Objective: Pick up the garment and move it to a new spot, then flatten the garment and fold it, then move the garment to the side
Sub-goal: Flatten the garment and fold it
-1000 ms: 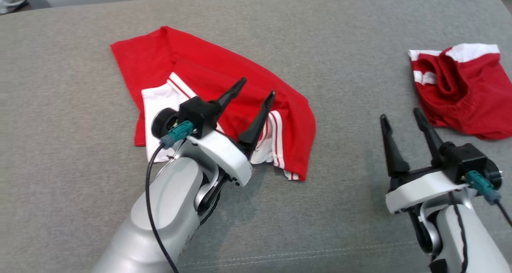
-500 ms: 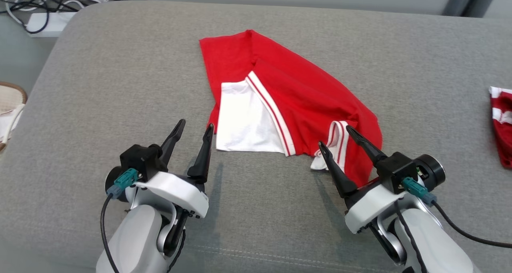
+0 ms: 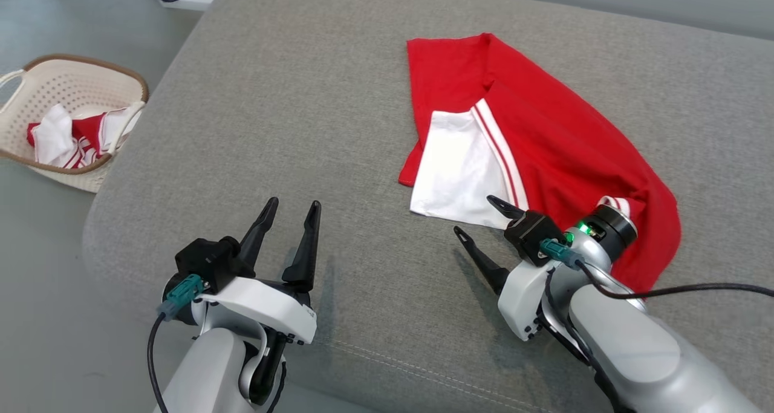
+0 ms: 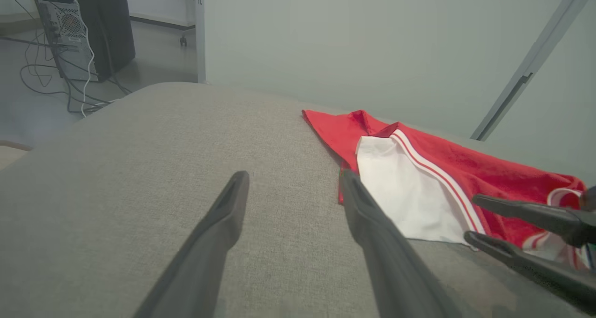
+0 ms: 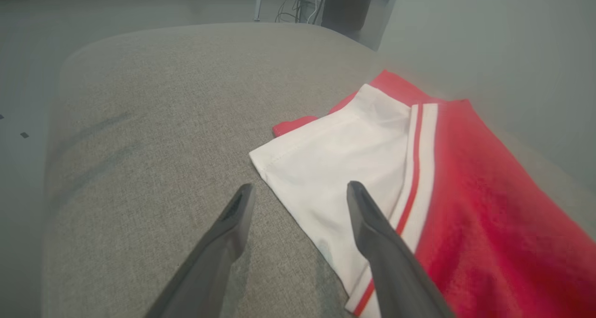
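Head view. The red garment (image 3: 544, 141) lies on the grey cushion (image 3: 302, 98), right of centre. Its long axis runs from about 10 o'clock to about 4 o'clock, and its white panel (edged with white stripes) faces 7 o'clock. The right gripper (image 3: 476, 215), at the garment's 6 o'clock edge, points toward 10 o'clock; its fingers are spread and grasp nothing, one tip over the panel's hem. The left gripper (image 3: 294, 203), at the garment's 8 o'clock and well apart, is likewise spread and empty.
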Controlling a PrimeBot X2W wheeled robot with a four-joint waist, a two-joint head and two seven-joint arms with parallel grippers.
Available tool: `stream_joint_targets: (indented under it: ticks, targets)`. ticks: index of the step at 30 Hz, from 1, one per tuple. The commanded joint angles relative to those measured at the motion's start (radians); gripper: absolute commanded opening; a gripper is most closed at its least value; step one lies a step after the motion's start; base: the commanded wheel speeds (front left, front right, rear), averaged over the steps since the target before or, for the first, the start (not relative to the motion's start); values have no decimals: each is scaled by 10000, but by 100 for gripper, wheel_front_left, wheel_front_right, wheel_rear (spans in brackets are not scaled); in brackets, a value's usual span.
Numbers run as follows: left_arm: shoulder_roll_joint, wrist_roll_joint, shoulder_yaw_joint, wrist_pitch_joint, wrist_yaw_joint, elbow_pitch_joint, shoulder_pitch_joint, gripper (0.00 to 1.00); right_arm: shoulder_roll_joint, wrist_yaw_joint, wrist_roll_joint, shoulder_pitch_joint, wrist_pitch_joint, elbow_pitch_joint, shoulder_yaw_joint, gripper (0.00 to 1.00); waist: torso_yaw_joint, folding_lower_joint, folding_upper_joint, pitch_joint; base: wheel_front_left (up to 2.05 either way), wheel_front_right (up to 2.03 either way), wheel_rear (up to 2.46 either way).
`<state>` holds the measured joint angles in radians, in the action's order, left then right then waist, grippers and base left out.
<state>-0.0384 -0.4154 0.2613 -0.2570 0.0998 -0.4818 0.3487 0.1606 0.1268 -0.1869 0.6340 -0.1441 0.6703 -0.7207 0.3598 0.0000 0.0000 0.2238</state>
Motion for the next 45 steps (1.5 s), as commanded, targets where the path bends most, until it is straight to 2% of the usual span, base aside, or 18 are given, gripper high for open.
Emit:
stream_joint_targets:
  ticks: [1, 7, 12, 14, 15, 16, 17, 18, 26, 30, 33, 36, 37, 40, 45]
  targets:
    - [-126, -92, -292, -47, 60, 296, -60, 100, -99, 39, -110, 221, -14, -34, -144, 100, 384, 0, 0, 194, 0, 0, 0]
    - [-121, -590, -67, -47, 22, 418, -114, 100, 111, 39, -120, 803, 247, 1326, -585, 100, 1096, 0, 0, 436, 0, 0, 0]
    - [-120, -819, 9, -47, -53, 512, -188, 100, 107, 39, -111, 1064, 385, 2284, -636, 100, 1379, 0, 0, 504, 0, 0, 0]
    - [-119, -824, -6, -47, -68, 549, -218, 100, 57, 39, -137, 1154, 254, 2488, -617, 85, 1401, 0, 0, 522, 0, 0, 0]
    - [-119, -834, -15, -47, -85, 570, -230, 100, 37, 39, -143, 1204, 190, 2575, -611, 56, 1392, 0, 0, 529, 0, 0, 0]
    - [-119, -839, -21, -47, -102, 591, -241, 100, 22, 39, -155, 1254, 110, 2650, -592, 44, 1373, 0, 0, 529, 0, 0, 0]
    - [-119, -844, -28, -47, -113, 608, -251, 100, 11, 39, -162, 1306, 16, 2713, -582, 26, 1345, 0, 0, 524, 0, 0, 0]
    - [-119, -856, -29, -47, -114, 618, -260, 100, 4, 39, -171, 1352, -55, 2780, -556, 0, 1308, 0, 0, 518, 0, 0, 0]
    - [-119, -869, 54, -47, -134, 590, -264, 100, -34, 39, -305, 1681, -636, 3121, -123, 0, 927, 0, 0, 373, 0, 0, 0]
    - [-118, -828, 66, -47, -113, 613, -289, 100, 113, 39, -462, 2085, -1036, 2749, 593, 0, 739, 0, 0, 298, 0, 0, 0]
    - [-118, -838, 134, -47, -63, 595, -329, 100, 695, 39, -332, 2543, -1147, 2315, 1494, 0, 648, 0, 0, 237, 0, 0, 0]
    - [-118, -824, 237, -47, -37, 527, -358, 100, 1603, 39, 46, 2980, -1167, 2217, 2489, 0, 640, 0, 0, 202, 0, 0, 0]
    - [-118, -824, 237, -47, -37, 527, -358, 100, 1603, 39, 46, 2980, -1167, 2217, 2489, 0, 640, 0, 0, 202, 0, 0, 0]
    - [-118, -867, 458, -47, -13, 478, -373, 100, 2446, 39, 389, 3278, -1172, 2490, 3447, 0, 758, 0, 0, 188, 0, 0, 0]
    - [-118, -925, 713, -47, 9, 425, -424, 100, 3232, 39, 832, 3693, -1166, 3200, 4782, 0, 953, 0, 0, 281, 0, 0, 0]
